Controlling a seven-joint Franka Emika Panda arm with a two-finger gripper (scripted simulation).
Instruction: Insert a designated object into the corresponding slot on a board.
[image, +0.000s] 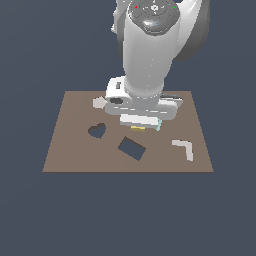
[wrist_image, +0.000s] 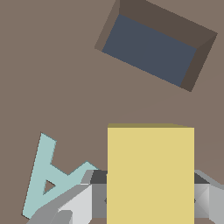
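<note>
Dark slate-blue emptiness surrounds the brown board (image: 75, 150). At its middle the hand (image: 140, 120) is clamped on the yellow block (wrist_image: 150, 175), carried flat over the board so it can drop in. The tilted navy slot (image: 132, 148) lies just nearer, empty; the block's edges look skewed to it, so a twist seems needed. A pale blue letter A (wrist_image: 46, 175) lies beside the block.

Heart cutout (image: 97, 131) lies at exterior view's left of rect. slot (image: 132, 148) on board (image: 70, 150).
</note>
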